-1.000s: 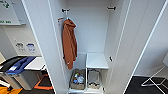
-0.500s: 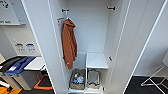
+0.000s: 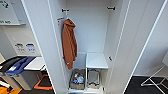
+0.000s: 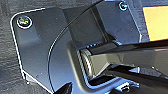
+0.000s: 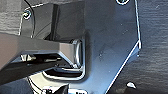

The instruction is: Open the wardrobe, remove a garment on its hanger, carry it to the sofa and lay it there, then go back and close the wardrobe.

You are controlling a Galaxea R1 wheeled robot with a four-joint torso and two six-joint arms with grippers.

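Note:
The wardrobe (image 3: 87, 30) stands straight ahead with both white doors swung wide, the left door (image 3: 42, 50) and the right door (image 3: 142, 37) framing the interior. A rust-orange hooded garment (image 3: 68, 43) hangs on the left side from a dark bracket (image 3: 65, 10); a matching bracket (image 3: 111, 8) is on the right. Low down, a white shelf (image 3: 96, 61) tops a small compartment. In both wrist views I see the robot's dark plate over dark floor.
A basket (image 3: 77, 80) of mixed items sits on the wardrobe floor. To the left stands a grey bin with blue fabric (image 3: 17, 66), with an orange object (image 3: 43, 83) on the floor beside it. A white metal frame (image 3: 157, 77) stands at the right.

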